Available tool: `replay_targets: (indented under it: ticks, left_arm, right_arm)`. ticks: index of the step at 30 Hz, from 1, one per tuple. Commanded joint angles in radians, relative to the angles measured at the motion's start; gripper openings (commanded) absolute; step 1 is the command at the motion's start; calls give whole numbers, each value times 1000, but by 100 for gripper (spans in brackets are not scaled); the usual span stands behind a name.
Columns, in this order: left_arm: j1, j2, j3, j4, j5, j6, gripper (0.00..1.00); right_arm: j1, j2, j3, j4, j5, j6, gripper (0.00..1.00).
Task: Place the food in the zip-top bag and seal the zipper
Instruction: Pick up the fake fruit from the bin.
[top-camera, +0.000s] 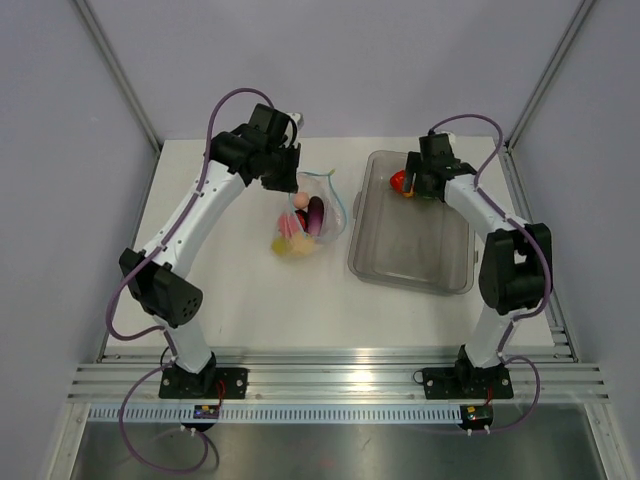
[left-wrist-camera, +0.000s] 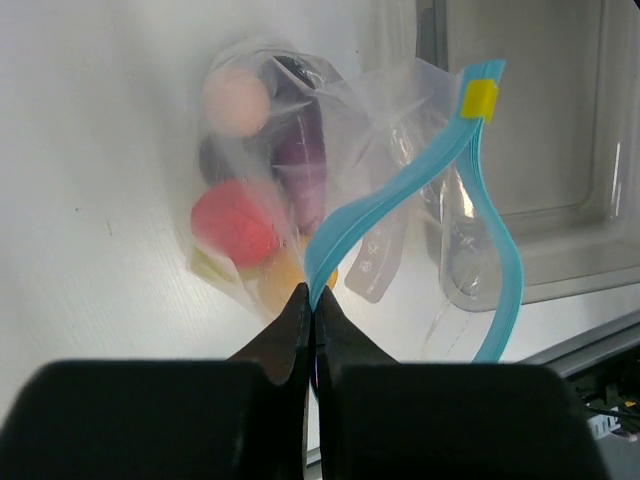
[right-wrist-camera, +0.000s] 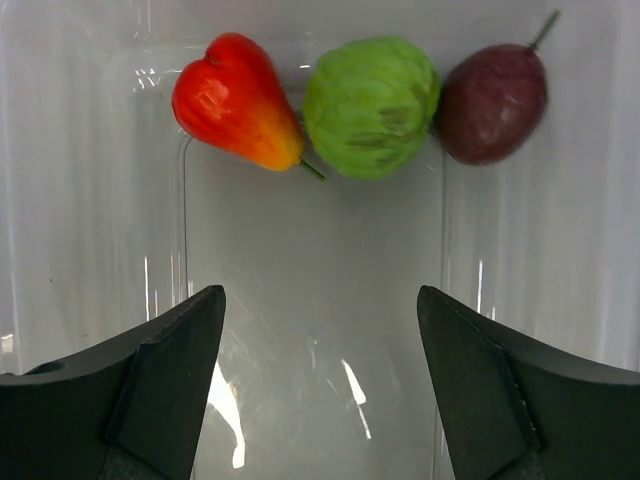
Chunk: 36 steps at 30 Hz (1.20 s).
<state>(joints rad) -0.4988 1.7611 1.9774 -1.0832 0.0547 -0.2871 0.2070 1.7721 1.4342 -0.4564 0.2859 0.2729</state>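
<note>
The clear zip-top bag (top-camera: 312, 215) lies on the table left of the bin, with its light-blue zipper (left-wrist-camera: 375, 200) gaping open and a yellow slider (left-wrist-camera: 481, 97) at one end. Inside it are a pink fruit (left-wrist-camera: 237, 97), a purple eggplant (left-wrist-camera: 303, 160), a red fruit (left-wrist-camera: 235, 222) and yellow pieces. My left gripper (left-wrist-camera: 313, 300) is shut on the zipper strip at the bag's mouth. My right gripper (right-wrist-camera: 320, 310) is open and empty above the bin floor, short of a red-orange fruit (right-wrist-camera: 235, 100), a green fruit (right-wrist-camera: 371, 105) and a dark purple fruit (right-wrist-camera: 493, 100).
The grey translucent bin (top-camera: 412, 250) stands right of the bag, with the three fruits along its far wall. Only the red fruit (top-camera: 399, 180) and a bit of the green one show in the top view, beside the right wrist. Metal frame rails run along the table's sides and near edge.
</note>
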Motion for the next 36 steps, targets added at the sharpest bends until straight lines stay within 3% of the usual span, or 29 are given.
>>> replay_targets:
  ticks: [1,6,13,28,32,36]
  left_arm:
    - [-4,26,49,17,-46,11,0]
    - [-4,55,47,26,-50,3,0]
    - [-4,63,43,35,-33,0,0]
    - [-4,87,47,39,-13,9,0]
    - [-4,92,47,32,-21,8,0]
    - [-4,92,44,31,-19,5,0]
  right_arm:
    - [3,73,104,65,-66,-135,85]
    - [5,199,209,79,-82,-224,87]
    - [-1,308,308,65,71,-256,90]
    - [-101,447,365,51,-56,-159,92]
    - [-104,467,370,53,-71,-147,90]
    - [-106,409,336,65,-74,-127,73]
